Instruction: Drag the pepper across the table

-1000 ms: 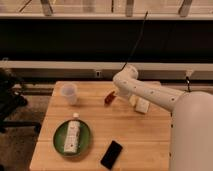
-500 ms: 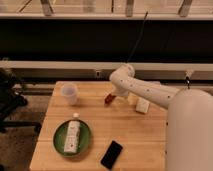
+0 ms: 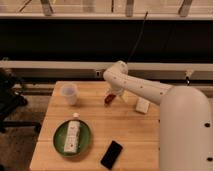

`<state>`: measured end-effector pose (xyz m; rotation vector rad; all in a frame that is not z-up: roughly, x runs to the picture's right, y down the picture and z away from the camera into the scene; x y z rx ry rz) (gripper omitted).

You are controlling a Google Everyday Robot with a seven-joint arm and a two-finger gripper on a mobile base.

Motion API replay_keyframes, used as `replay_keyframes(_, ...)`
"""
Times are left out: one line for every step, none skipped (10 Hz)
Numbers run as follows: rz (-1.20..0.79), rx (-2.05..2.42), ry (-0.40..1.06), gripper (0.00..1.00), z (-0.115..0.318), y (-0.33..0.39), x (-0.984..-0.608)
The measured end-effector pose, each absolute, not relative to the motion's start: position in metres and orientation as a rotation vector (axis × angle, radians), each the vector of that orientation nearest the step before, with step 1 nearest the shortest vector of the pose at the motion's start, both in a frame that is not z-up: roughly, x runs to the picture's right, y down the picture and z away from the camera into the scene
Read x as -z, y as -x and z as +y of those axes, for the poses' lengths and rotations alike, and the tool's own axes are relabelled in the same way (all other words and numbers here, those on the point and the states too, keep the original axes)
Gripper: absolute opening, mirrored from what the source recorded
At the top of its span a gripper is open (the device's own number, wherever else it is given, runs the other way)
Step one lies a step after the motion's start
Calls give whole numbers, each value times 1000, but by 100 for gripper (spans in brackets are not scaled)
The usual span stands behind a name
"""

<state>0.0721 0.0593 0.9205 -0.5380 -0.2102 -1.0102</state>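
A dark wall with a pale horizontal rail runs behind the table [image 3: 130, 132], a light wooden top made of plank strips. 1 white arm [image 3: 142, 89] reaches over its far edge from the robot's bulky white body [image 3: 186, 130] at the picture's right.

The gripper [image 3: 112, 94] hangs under the arm's rounded wrist, low over the far middle of the tabletop. The pepper [image 3: 108, 99], small, dark red and tapered, sits right at the gripper's tip, tilted, with its lower end toward the camera. The gripper is open, not clamped on the pepper.

Measured from the gripper:
- 1 pale translucent cup [image 3: 70, 93] stands upright well off to the picture's left, at about the same depth.
- 1 small white block [image 3: 143, 105] stands near on the picture's right, close to the arm.
- 1 green plate [image 3: 59, 142] lies toward the camera and to the left, well apart, carrying 1 white oblong packet [image 3: 73, 136].
- 1 black phone [image 3: 111, 154] lies flat almost straight toward the camera, near the front edge.

A dark chair [image 3: 10, 102] stands beyond the table's left side.
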Motion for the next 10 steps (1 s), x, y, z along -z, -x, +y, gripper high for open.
replay_keyframes(-217,1020,541,80,58,-66,-923)
replay_keyframes(-224,1030,547,80,58,-61,-927)
replay_keyframes(-233,1041,553,80,57,-54,-932)
replay_keyframes(-242,1045,557,80,57,-50,-935)
replay_keyframes(-247,1048,561,80,57,-49,-937)
replay_keyframes(-254,1050,570,80,58,-50,-940)
replay_keyframes(-263,1051,576,80,58,-49,-943)
replay_keyframes(-273,1050,581,80,59,-48,-944)
replay_keyframes(-285,1052,588,80,61,-47,-946)
replay_keyframes(-294,1050,595,78,62,-48,-949)
